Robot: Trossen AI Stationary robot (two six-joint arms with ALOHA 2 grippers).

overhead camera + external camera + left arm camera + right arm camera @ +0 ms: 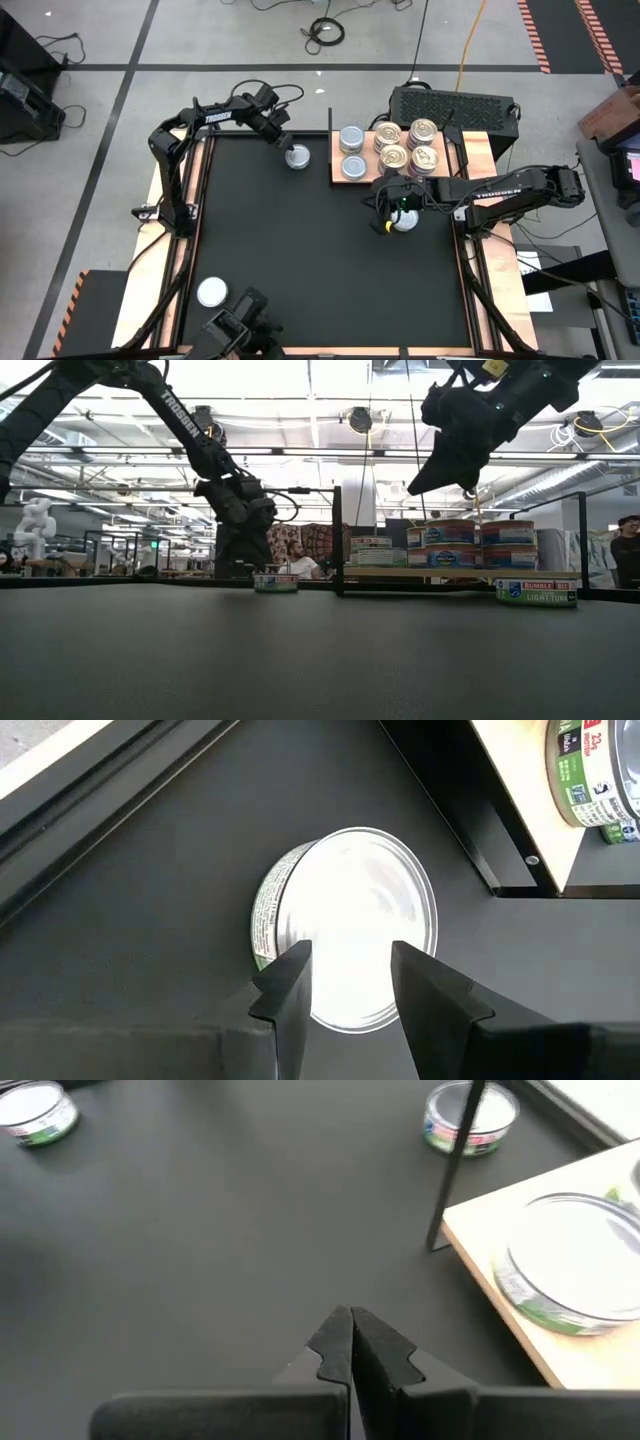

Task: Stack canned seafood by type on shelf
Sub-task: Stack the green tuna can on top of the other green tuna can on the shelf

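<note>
— Where was the left gripper (345, 982)?

— It hung over a silver-topped tin (297, 156) on the black mat (300, 260), just left of the shelf (470, 155), its fingers apart and empty.

— And the right gripper (351, 1342)?

— Raised above the mat beside another tin (404, 220), fingers pressed together, holding nothing.

— The shelf itself?

— It carried two silver-topped tins (351, 150) and four gold-topped ones (408, 146).

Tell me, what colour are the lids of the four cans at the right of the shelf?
Gold lids, seen best in the high view.
</note>
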